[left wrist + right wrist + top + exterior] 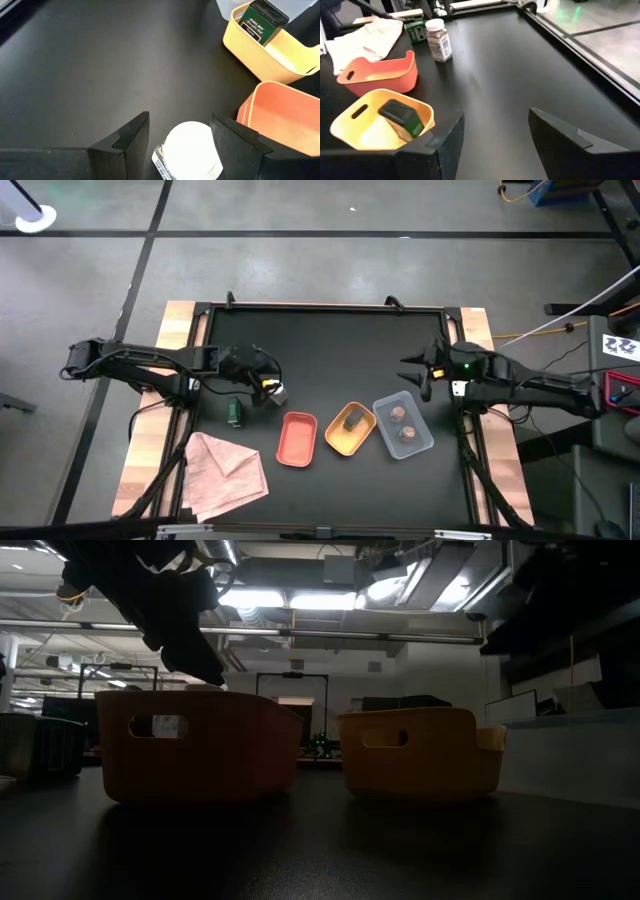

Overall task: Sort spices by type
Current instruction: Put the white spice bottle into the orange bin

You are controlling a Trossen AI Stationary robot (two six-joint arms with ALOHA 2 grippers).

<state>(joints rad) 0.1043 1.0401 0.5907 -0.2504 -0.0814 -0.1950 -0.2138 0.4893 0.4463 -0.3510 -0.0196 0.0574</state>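
White-capped jar (190, 150) sits on the table below your left gripper's (180, 135) part-open jaws, not gripped.
Sorted: two pinkish-brown jars (402, 423) in grey tray (425, 442), one green tin (353, 420) in yellow tray (335, 442). Remaining: second green tin (234, 412) near cloth (225, 470); red tray (297, 439) empty. Right gripper (418, 370) waits open, empty.

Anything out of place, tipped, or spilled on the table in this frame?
Nothing is spilled. The dark green jar in the yellow tray leans tilted instead of standing upright. Another green jar sits loose on the table near the pink cloth, and the red tray is empty. The white-capped jar stands on the table below the left end effector's fingers.
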